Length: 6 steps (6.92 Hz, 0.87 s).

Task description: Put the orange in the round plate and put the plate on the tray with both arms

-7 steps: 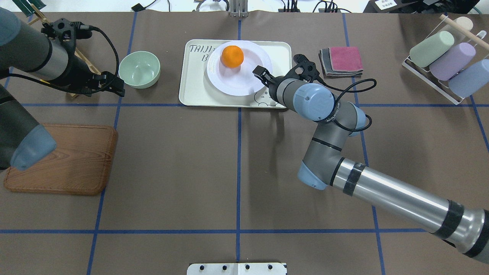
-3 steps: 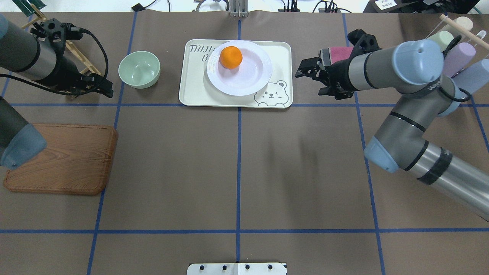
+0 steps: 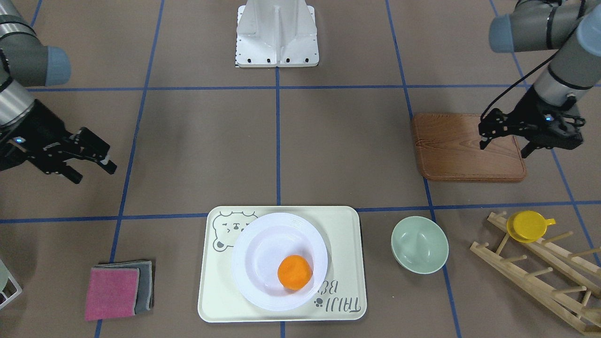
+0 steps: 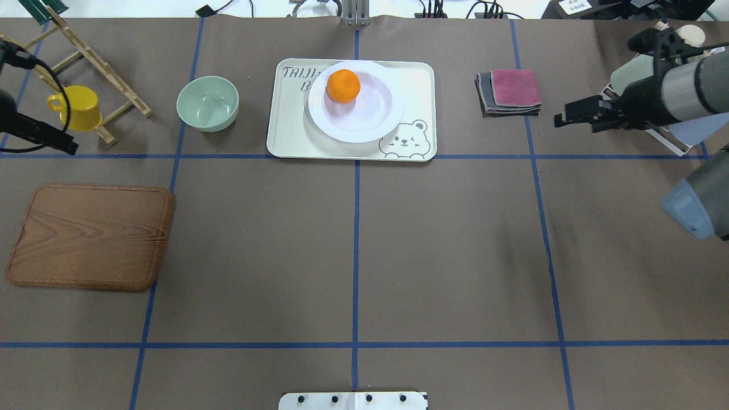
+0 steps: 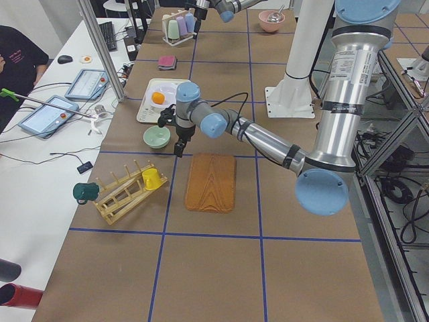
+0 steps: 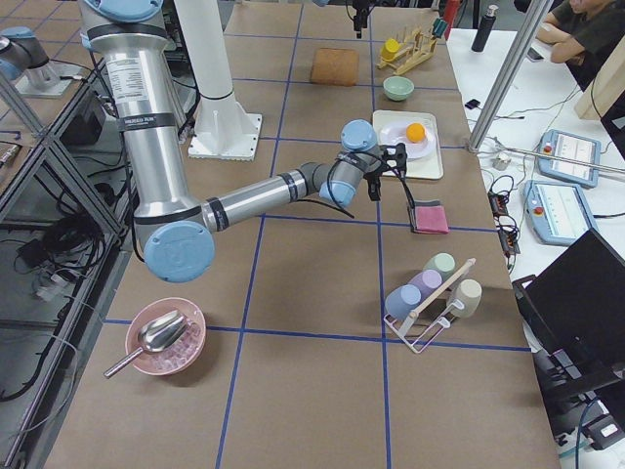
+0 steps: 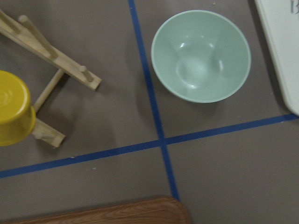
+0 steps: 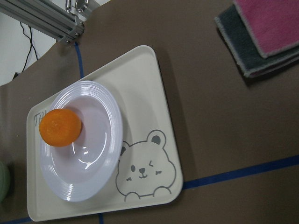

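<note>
The orange lies in the white round plate, toward its far left side. The plate rests on the cream bear tray at the table's far middle. My right gripper hangs open and empty well off to the tray's right, beyond the folded cloths, and the right wrist view looks down on the orange in the plate. My left gripper is open and empty above the wooden board's far edge, far from the tray. Neither gripper touches anything.
A pale green bowl sits left of the tray. A wooden rack holding a yellow cup stands at far left, a wooden board at near left. Folded pink and grey cloths lie right of the tray, with a wire rack of pastel cups beyond.
My right gripper has pulled away from the plate's rim, far to the right. My left arm has withdrawn leftward, uncovering the rack and yellow cup. Plate and orange stay put.
</note>
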Each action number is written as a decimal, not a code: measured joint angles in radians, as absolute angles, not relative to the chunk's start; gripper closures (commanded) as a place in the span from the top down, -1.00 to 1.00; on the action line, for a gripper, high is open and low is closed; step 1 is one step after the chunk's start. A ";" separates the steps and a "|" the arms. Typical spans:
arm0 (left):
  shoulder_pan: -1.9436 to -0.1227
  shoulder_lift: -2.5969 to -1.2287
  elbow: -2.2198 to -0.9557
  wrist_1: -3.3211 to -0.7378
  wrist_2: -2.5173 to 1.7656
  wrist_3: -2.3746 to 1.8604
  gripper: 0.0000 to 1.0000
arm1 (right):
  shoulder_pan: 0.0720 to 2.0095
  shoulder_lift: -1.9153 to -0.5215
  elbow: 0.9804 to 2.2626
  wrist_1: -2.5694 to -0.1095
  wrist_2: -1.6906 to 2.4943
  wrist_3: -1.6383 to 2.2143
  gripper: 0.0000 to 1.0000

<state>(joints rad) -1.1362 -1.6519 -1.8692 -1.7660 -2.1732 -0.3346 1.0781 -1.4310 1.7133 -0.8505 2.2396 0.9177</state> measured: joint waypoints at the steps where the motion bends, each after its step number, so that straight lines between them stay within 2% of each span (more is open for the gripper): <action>1: -1.208 -1.594 -1.863 -1.765 -2.187 -0.194 0.96 | 1.156 -1.473 1.715 -0.939 2.269 0.739 1.00; 3: -1.324 -1.549 -1.811 -1.758 -2.263 -0.061 0.96 | 1.312 -1.551 1.726 -1.109 2.312 0.503 1.00; 6: -1.390 -1.504 -1.774 -1.732 -2.326 -0.037 0.97 | 1.399 -1.726 1.744 -1.151 2.344 0.391 1.00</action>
